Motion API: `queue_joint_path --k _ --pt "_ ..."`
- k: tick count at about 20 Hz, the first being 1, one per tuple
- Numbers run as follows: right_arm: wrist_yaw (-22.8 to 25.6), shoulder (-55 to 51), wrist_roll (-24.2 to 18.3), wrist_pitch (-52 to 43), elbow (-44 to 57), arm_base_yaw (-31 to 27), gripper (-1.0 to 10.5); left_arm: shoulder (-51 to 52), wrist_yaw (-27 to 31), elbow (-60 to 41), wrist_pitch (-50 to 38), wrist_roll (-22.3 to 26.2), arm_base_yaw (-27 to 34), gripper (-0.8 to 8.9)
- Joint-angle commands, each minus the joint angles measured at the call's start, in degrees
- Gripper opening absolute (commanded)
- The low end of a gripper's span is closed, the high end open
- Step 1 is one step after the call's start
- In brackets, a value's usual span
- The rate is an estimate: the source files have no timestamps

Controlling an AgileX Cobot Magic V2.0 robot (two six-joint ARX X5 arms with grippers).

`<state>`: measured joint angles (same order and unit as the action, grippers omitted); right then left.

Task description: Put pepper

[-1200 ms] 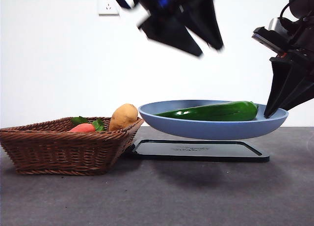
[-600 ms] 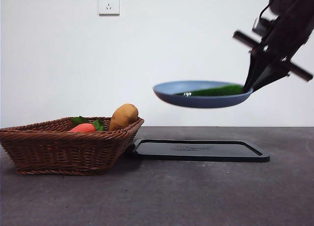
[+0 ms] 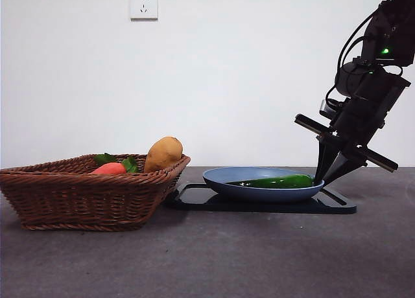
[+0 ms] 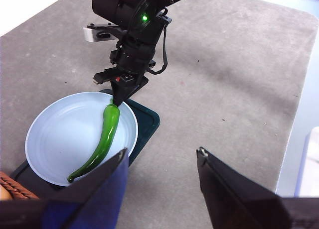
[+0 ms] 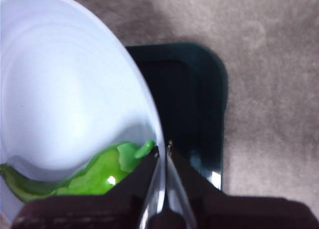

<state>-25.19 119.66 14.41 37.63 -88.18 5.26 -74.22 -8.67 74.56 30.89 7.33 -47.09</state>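
Note:
The long dark-green pepper (image 3: pixel 272 181) lies in the blue plate (image 3: pixel 259 194), which rests on the black tray (image 3: pixel 272 205). My right gripper (image 3: pixel 322 179) is shut on the plate's right rim, by the pepper's stem end. The right wrist view shows its jaws (image 5: pixel 163 148) pinching the rim of the plate (image 5: pixel 75 89), with the pepper (image 5: pixel 99 176) just inside. My left gripper (image 4: pixel 162 152) is open and empty, high above the table, looking down on the plate (image 4: pixel 65 134), the pepper (image 4: pixel 103 142) and the right gripper (image 4: pixel 118 100).
A wicker basket (image 3: pixel 78 197) stands left of the tray, its right corner near the plate. It holds a tan potato-like lump (image 3: pixel 163 153) and a red-orange vegetable with green leaves (image 3: pixel 109 169). A corner of the basket shows in the left wrist view (image 4: pixel 10 181).
The right gripper has lowered the plate with the pepper from mid-air down onto the black tray. The other arm, seen at the top a second ago, has left the front view.

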Motion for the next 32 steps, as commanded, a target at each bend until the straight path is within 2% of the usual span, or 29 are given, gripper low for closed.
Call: queue_joint_path --k 1,5,10,15,21,28,29,30,31,32 --pt "-0.3 1.0 0.5 -0.5 -1.4 0.1 0.1 -0.5 -0.3 0.9 -0.3 -0.2 -0.4 2.48" --pt "-0.4 1.0 -0.7 1.1 -1.4 0.1 0.2 -0.5 -0.3 0.9 -0.3 -0.2 -0.4 2.48" --pt "-0.3 0.2 -1.4 1.7 -1.4 -0.1 1.7 -0.5 0.3 0.9 -0.3 -0.2 -0.4 2.48" --pt "1.9 -8.9 -3.3 4.9 -1.4 -1.5 2.0 -0.5 2.1 0.9 -0.3 -0.2 -0.4 2.48" --pt "2.8 -28.6 -11.9 18.4 -1.4 -1.6 2.0 -0.5 3.3 0.9 -0.3 0.0 -0.4 2.45" --pt "2.6 -44.2 -20.1 37.7 -1.4 5.1 1.7 -0.5 2.6 0.9 2.1 0.0 -0.4 2.39" --pt "2.6 -44.9 -21.7 40.0 -1.4 6.4 1.2 -0.5 2.6 0.9 2.3 0.0 -0.4 2.00" --pt "2.6 -45.4 -24.1 41.1 -1.3 8.1 0.3 -0.5 2.6 0.9 2.6 0.0 -0.4 1.03" --pt "2.4 -45.8 -25.5 41.1 -1.3 9.2 0.1 -0.5 2.6 0.9 2.6 0.0 -0.4 0.26" --pt "1.0 -45.9 -26.5 41.1 -1.3 10.3 0.1 -0.5 2.6 0.9 2.6 -0.2 -0.4 0.08"
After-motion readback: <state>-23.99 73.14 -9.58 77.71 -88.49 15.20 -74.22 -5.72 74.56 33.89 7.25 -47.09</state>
